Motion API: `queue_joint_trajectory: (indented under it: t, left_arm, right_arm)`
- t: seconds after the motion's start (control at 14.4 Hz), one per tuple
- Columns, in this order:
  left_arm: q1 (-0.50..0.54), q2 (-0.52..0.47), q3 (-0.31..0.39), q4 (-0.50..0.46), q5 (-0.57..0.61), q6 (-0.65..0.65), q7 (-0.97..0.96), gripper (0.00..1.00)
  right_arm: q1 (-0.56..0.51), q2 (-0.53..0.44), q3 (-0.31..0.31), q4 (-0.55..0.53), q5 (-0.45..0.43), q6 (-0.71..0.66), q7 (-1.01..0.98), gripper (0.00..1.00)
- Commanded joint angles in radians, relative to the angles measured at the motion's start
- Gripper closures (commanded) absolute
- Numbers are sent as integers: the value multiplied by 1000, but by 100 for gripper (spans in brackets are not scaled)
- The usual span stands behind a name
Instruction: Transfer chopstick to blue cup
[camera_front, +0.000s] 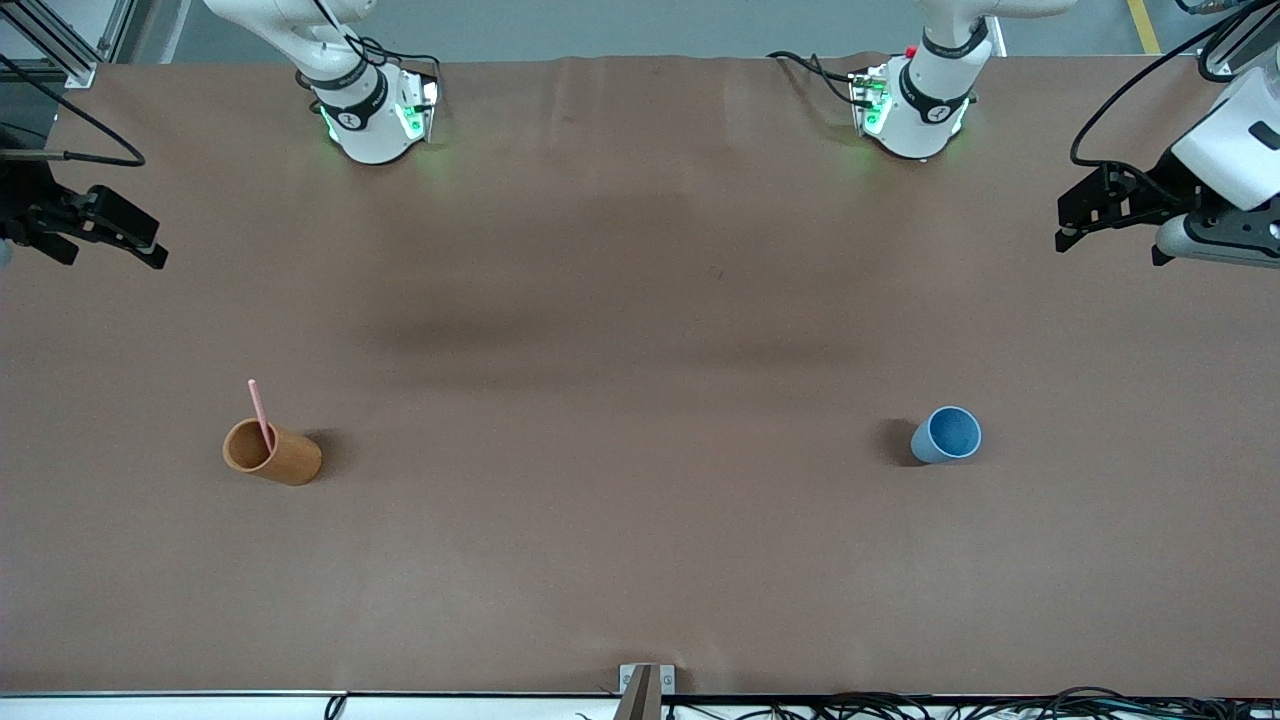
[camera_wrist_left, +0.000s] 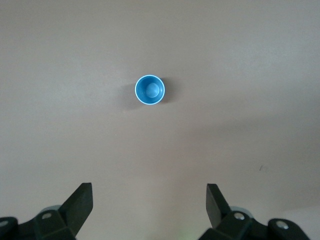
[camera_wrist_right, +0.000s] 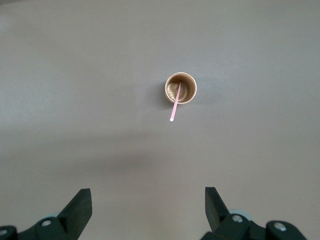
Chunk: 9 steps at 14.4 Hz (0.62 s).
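My main worry is the chopstick (camera_front: 260, 412): it leans loosely in the brown cup (camera_front: 272, 453), with only its upper part showing above the rim, so if I bring the right gripper (camera_front: 110, 232) down off-line, a finger could clip the rim and tip the cup, or the thin stick could roll aside and slip out of the pinch. The same goes at the drop-off, since the blue cup (camera_front: 946, 434) is small and light and a long stick lowered at a slant could knock it over. From the right wrist view, the brown cup and stick sit well below and ahead of my right gripper, which hangs high over the right arm's end of the table (camera_front: 640, 330), fingers spread wide, holding and touching nothing. The left gripper (camera_front: 1110, 215) waits high over its own end, equally wide and empty, with the blue cup standing upright well below it.
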Motion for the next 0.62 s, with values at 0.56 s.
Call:
queue_joint_trajectory:
  t: [0.56]
  left_arm:
    - [16, 63, 8, 22, 16, -9, -1, 0]
  right_arm:
    - [-33, 11, 10, 8, 17, -2, -31, 0]
